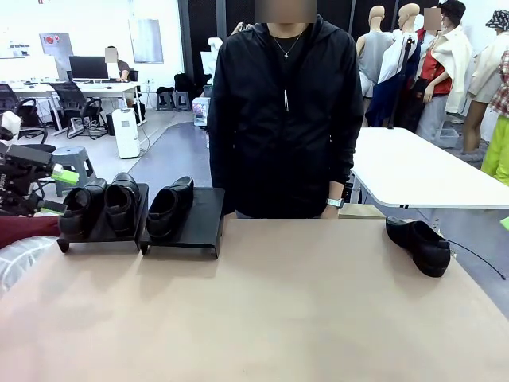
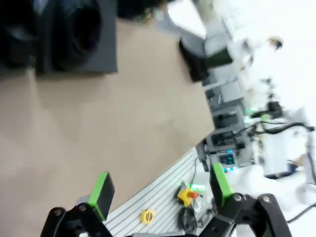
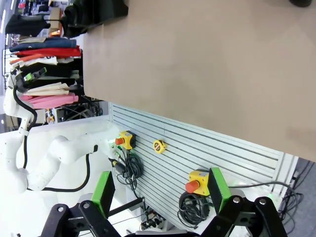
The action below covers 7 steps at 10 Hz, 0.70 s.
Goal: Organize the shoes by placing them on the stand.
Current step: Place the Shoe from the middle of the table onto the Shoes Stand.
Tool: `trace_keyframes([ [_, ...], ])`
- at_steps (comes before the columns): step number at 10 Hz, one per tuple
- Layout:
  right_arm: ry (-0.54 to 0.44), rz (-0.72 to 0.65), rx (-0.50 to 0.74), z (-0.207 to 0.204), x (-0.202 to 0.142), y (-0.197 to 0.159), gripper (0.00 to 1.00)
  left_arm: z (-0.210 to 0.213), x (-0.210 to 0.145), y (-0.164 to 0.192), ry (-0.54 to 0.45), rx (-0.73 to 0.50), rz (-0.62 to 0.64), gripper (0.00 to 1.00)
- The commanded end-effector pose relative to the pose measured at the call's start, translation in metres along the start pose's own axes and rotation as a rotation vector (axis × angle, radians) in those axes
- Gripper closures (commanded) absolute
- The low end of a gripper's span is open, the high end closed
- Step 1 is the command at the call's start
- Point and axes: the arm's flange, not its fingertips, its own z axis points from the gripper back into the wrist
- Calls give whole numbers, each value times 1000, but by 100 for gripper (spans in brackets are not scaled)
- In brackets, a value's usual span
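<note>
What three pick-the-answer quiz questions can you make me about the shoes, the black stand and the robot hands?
1. Where is the lone shoe?
A. On the table's right side
B. On the stand
C. In the person's hand

2. How many shoes sit on the stand?
A. One
B. Three
C. Four

3. How is the left hand?
A. Shut on a shoe
B. Open and empty
C. Shut on the stand

Answers: 1 A, it lies on the bare table. 2 B, two on the left unit, one on the right. 3 B, its green pads stand apart with nothing between.
</note>
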Motion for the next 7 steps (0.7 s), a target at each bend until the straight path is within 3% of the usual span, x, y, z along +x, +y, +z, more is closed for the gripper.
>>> trace_keyframes([
  [1, 7, 11, -7, 2, -2, 0, 0, 9, -5, -9, 124, 27, -117, 0],
  [7, 7, 11, -7, 2, -2, 0, 0, 9, -5, -9, 124, 27, -117, 0],
])
